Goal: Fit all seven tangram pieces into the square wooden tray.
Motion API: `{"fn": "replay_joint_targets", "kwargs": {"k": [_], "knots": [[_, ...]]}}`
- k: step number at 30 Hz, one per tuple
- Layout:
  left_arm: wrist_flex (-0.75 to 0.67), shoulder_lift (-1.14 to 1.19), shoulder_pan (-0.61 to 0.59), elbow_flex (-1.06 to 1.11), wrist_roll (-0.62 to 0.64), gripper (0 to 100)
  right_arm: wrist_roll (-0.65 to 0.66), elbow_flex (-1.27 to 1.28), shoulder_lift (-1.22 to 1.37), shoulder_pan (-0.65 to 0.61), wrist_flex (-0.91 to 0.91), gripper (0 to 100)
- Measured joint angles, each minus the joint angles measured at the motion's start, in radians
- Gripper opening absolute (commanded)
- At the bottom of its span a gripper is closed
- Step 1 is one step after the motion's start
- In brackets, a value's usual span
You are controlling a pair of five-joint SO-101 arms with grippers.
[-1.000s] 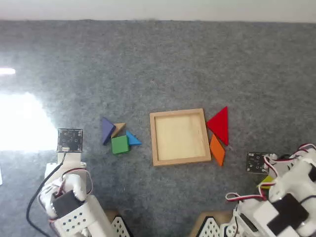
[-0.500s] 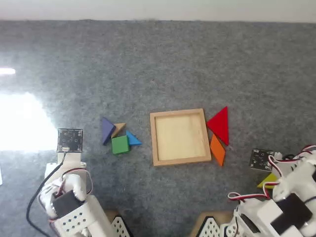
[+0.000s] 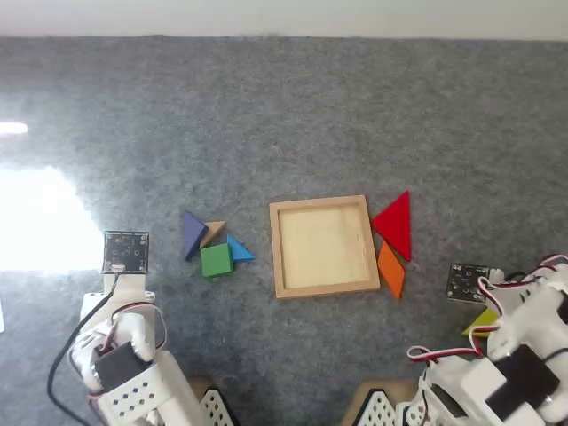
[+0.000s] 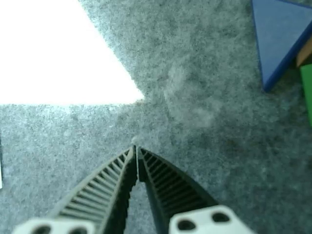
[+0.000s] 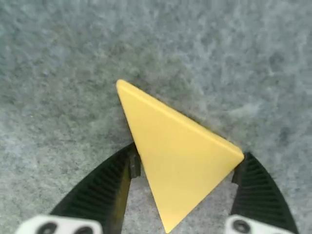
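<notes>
**Right jaws closing on the yellow triangle, left jaws together on nothing**

Your right jaws are closing on the yellow triangle [image 5: 180, 151], with one jaw on each side of it. Its point faces away from the wrist. It rests on the grey surface [image 3: 293, 115]. From above, part of that triangle shows under the right arm [image 3: 519, 364], near the surface's right side. It is apart from the tray [image 3: 319, 201], out past the orange piece [image 3: 390, 269].

Your left jaws are together, tips meeting, with nothing between them. They hang over bare surface near the corner of a bright patch of glare [image 4: 53, 48]. The left arm [image 3: 120, 359] sits at the near left, apart from the pieces.

The tray lies flat in the middle of the surface. The six other pieces all lie outside it:

- **Right of the tray:** the red triangle [image 3: 397, 224] lies just beside the right rim. The orange piece is just nearer you than the red one, by the tray's near right corner.
- **Left of the tray:** four pieces are bunched close together. The blue triangle [image 3: 192, 233] is farthest from the tray, and the tan triangle [image 3: 213, 232] is against it. The green square [image 3: 216, 260] is on the near side, and the light-blue triangle [image 3: 239, 250] is closest to the tray but not touching it.
</notes>
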Motion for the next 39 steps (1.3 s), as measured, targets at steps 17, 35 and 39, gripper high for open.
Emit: {"fn": "replay_joint_targets", "kwargs": {"k": [17, 35, 39], "knots": [[0.000, 0.000, 0.000, 0.000, 0.000, 1, -0.445, 0.017, -0.002, -0.157, -0.020, 5.3], [0.000, 0.000, 0.000, 0.000, 0.000, 1, -1.422, -0.221, 0.031, -0.385, 0.130, 5.2], [0.000, 0.000, 0.000, 0.000, 0.000, 1, -1.568, -0.282, 0.031, -0.414, 0.230, 5.3]]}}
